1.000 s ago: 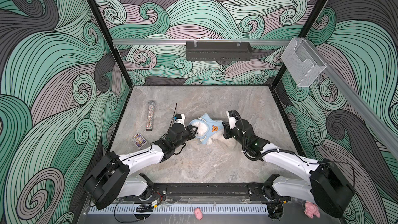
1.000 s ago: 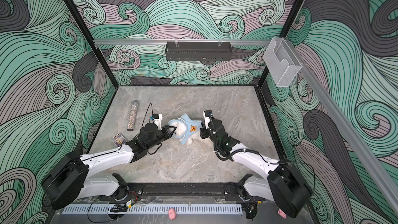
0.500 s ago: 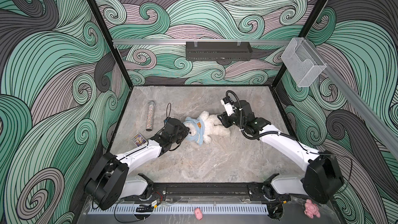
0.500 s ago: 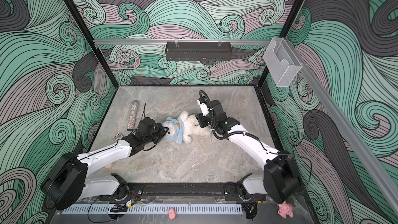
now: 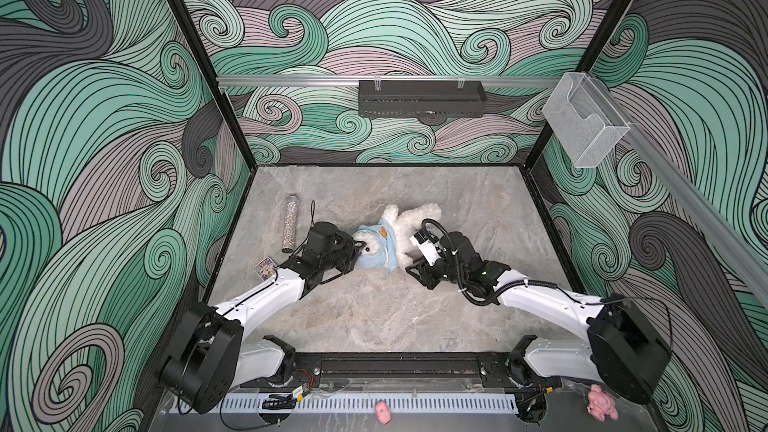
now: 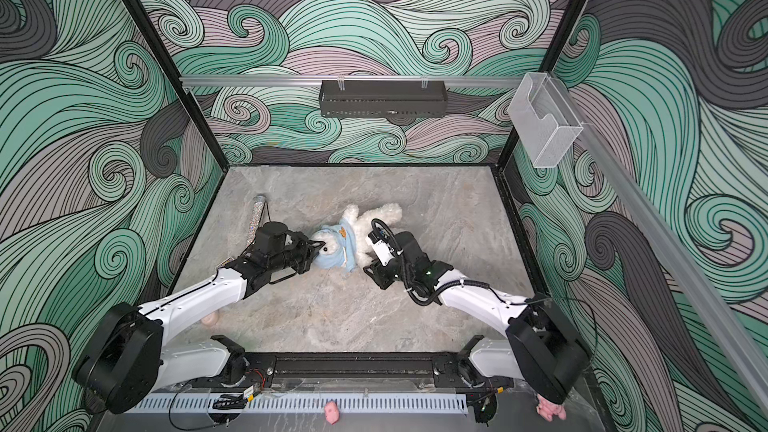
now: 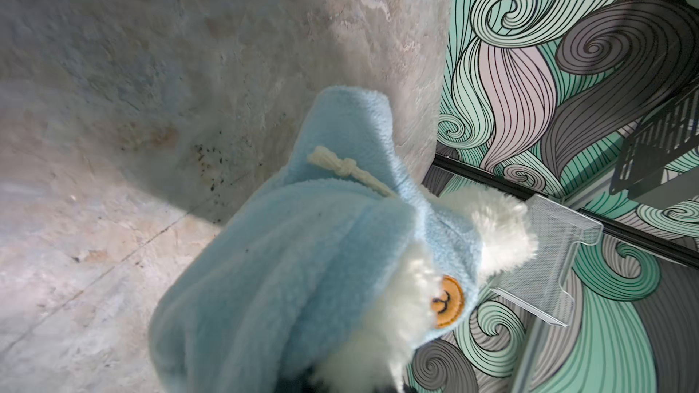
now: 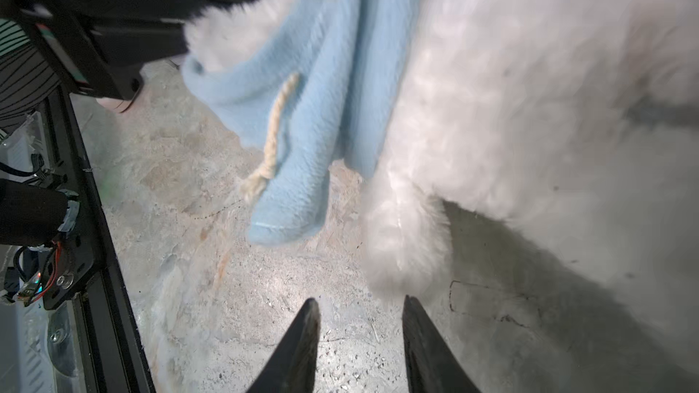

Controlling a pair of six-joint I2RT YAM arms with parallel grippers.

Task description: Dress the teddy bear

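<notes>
The white teddy bear [image 5: 411, 218] [image 6: 374, 218] lies on the stone table, its head towards the left arm and its legs towards the back right. A light blue hoodie [image 5: 376, 257] [image 6: 338, 257] covers its head and chest, bunched above the bare belly. My left gripper [image 5: 352, 250] [image 6: 312, 249] is shut on the bear at its head. The left wrist view shows the hoodie [image 7: 283, 258] and white fur. My right gripper [image 8: 359, 300] [image 5: 410, 265] stands open and empty, just short of a furry paw [image 8: 401, 251] beside a dangling sleeve [image 8: 287, 217].
A glittery tube [image 5: 290, 224] and a small card [image 5: 265, 268] lie at the table's left. On the back wall hangs a black basket [image 5: 422, 98], with a clear holder [image 5: 586, 126] on the right. Small pink plush toys [image 5: 382, 411] [image 5: 600, 407] sit beyond the front rail.
My right gripper let go of the hoodie, swung back along the bear and returned to its near side, open. The bear turned, its legs now stretched to the back right. The left gripper kept its hold.
</notes>
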